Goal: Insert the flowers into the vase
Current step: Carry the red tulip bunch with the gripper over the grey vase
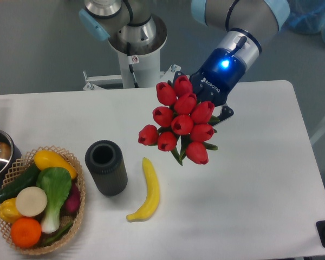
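Tool (219,111) carries the flowers (181,122) aloft, seemingly clamped on hidden stems. Next: swing left over the vase (105,167), stems down.

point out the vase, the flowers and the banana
vase (106,168): fixed camera, on its dark outer wall
flowers (182,123): fixed camera, on a middle red bud
banana (148,190): fixed camera, mid-length of the yellow peel

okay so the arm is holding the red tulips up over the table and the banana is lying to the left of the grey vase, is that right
Not quite. The banana lies to the right of the dark grey vase, not the left, as the fixed camera shows. The rest holds: the gripper carries the red tulips above the table.
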